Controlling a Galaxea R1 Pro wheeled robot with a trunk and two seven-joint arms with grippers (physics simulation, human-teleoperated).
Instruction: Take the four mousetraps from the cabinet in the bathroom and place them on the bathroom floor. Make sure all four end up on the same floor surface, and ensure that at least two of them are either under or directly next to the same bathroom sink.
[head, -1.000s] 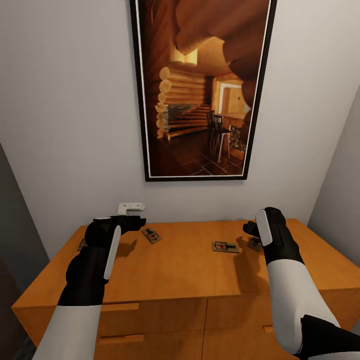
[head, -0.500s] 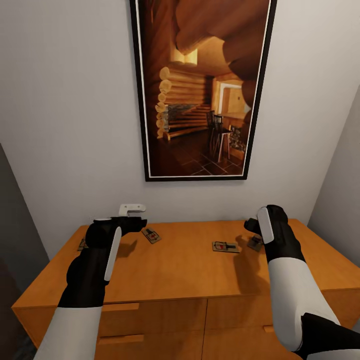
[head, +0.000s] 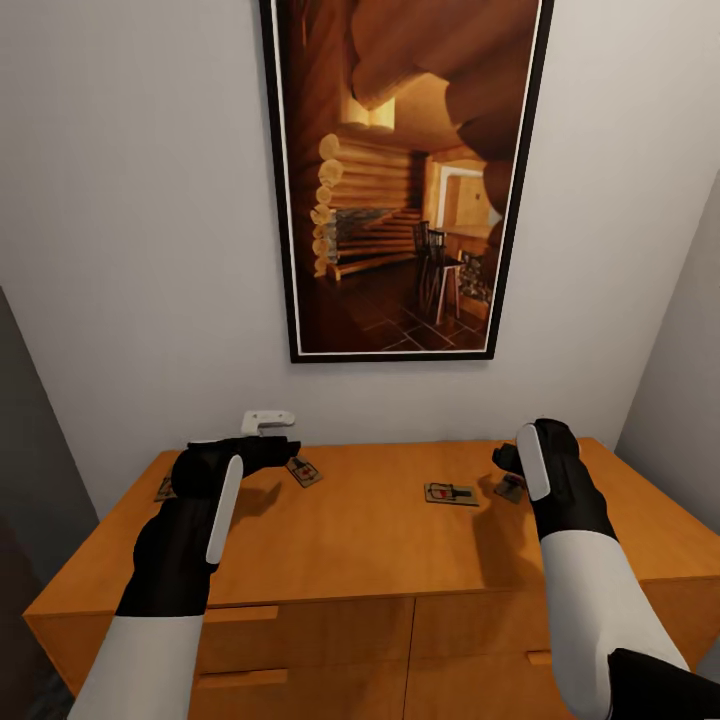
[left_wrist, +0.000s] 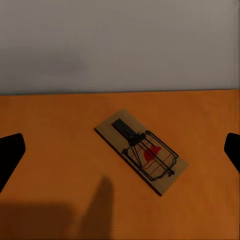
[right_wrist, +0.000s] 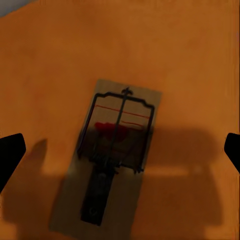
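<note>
Both arms have eased slightly right, fingers spread wide above mousetraps (left_wrist: 141, 151) on the cabinet (head: 370, 530).

Four traps lay flat on the orange-brown cabinet (head: 360, 540), well apart. One (head: 302, 470) sat slanted near the back edge, left of centre; another (head: 451, 493) lay crosswise right of centre. A third (head: 511, 487) showed partly by the right arm, a fourth (head: 163, 489) at the left edge. Each was tan wood with dark wire and a red mark
</note>
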